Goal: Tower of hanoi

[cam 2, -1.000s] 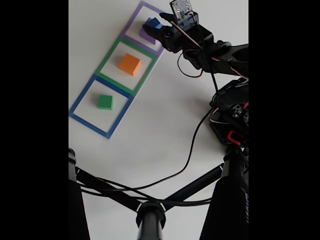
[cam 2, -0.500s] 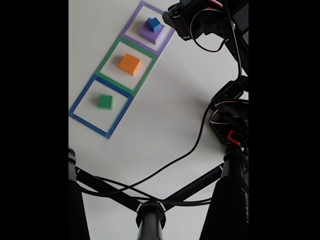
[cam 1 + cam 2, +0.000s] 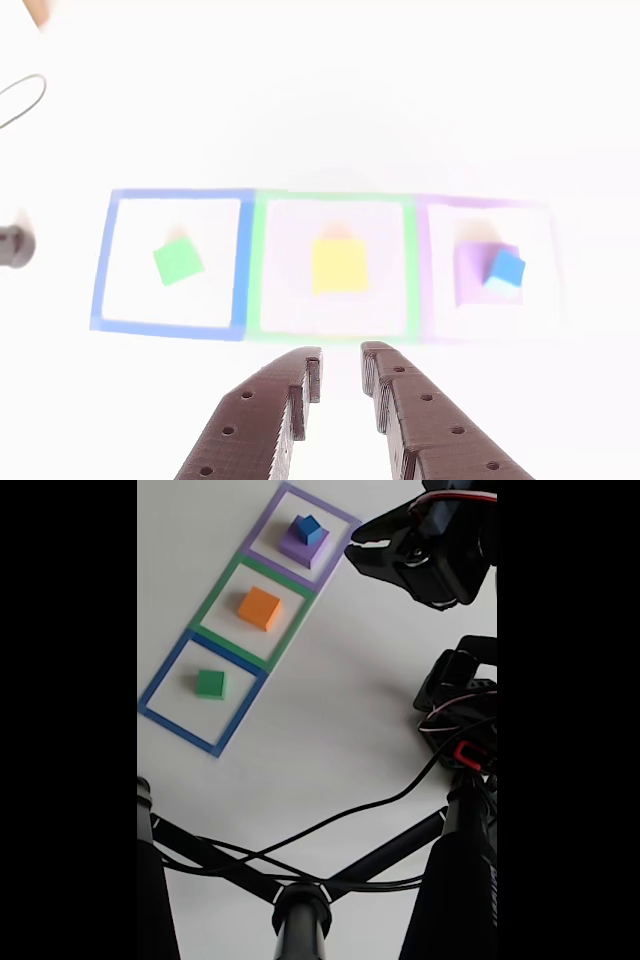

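With the end effector [image 3: 341, 372] empty and slightly apart at lower centre, widen it, then descend squarely over the green block at left.

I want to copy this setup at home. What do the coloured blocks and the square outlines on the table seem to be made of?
The blue cube, purple slab, orange block and green block look like matte foam: dull faces, no shine, soft edges. Painted wood is possible. The square outlines lie flat like coloured tape or print; I cannot tell which.
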